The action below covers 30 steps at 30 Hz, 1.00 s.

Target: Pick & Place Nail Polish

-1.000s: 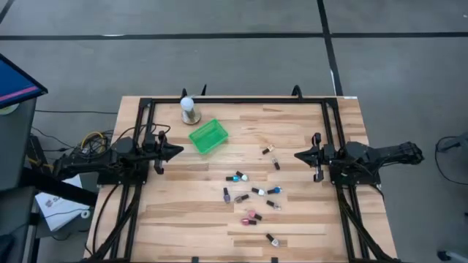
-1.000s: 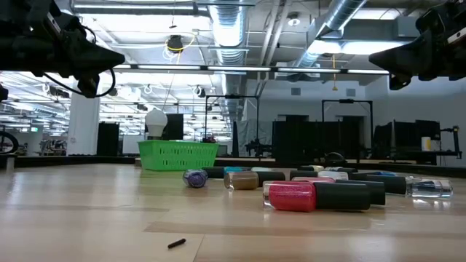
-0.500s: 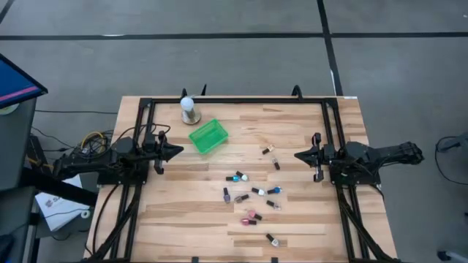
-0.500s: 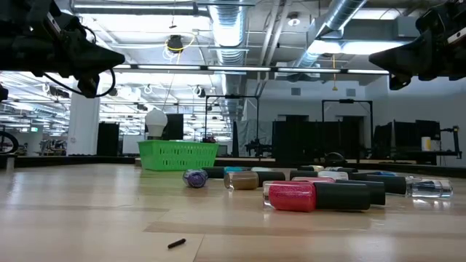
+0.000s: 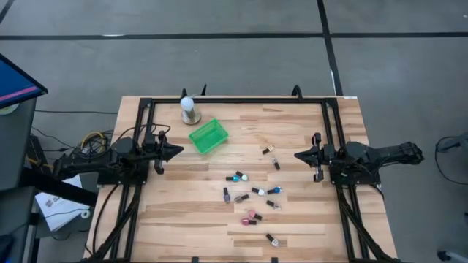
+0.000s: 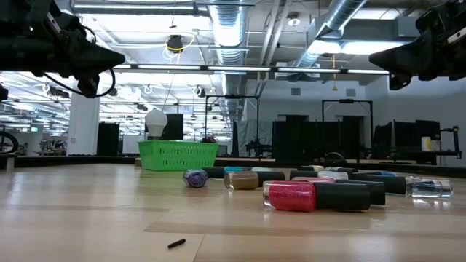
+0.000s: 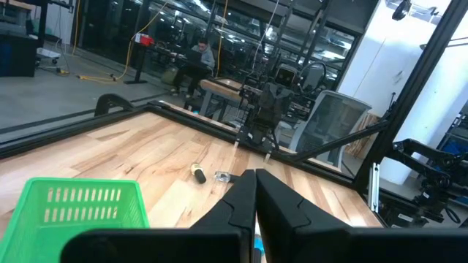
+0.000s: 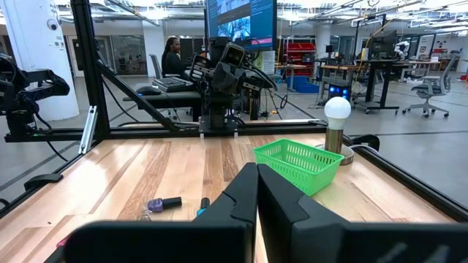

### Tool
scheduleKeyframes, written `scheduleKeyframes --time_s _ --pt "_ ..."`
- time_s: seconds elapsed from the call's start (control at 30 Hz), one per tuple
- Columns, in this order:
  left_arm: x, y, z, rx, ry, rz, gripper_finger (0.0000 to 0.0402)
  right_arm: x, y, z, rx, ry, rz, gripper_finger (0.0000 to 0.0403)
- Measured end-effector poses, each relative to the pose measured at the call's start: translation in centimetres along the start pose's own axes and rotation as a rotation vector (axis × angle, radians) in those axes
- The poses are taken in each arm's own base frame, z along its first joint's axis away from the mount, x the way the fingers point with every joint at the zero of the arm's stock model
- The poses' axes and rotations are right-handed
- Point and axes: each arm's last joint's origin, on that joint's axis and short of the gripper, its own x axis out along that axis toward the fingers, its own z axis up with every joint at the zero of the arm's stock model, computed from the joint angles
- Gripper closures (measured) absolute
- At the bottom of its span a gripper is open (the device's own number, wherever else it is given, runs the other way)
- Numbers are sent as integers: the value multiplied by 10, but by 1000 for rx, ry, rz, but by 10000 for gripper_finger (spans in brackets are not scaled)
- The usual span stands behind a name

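Observation:
Several tiny nail polish bottles (image 5: 252,196) lie on their sides scattered over the middle and near part of the wooden table; the low view shows a pink one with a dark cap (image 6: 313,196) nearest. My left gripper (image 5: 180,151) hovers shut and empty at the table's left side, beside the green mesh basket (image 5: 208,136). My right gripper (image 5: 297,155) hovers shut and empty at the right side. Both point toward the table's middle, well above the bottles.
A white ball on a round base (image 5: 189,109) stands behind the basket at the far left. A black metal frame (image 5: 238,101) runs around the table's edges. A small dark bit (image 6: 176,243) lies near the front. A person sits beyond the table (image 8: 172,52).

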Motion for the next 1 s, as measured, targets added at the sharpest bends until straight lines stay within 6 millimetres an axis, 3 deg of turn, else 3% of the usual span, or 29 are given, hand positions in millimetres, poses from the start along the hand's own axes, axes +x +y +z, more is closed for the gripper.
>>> scheduleKeyframes --time_s 0.37,0.67,0.9,1.0 --pt "0 -1 3 -12 -31 -11 399 0 0 0 0 0 0 402" --pt "0 -4 13 -247 -139 -37 399 0 0 0 0 0 0 402" --pt "-4 -16 41 -490 -366 -287 399 0 0 0 0 0 0 402" --pt "-1 -26 59 -563 -377 -350 400 0 0 0 0 0 0 402"
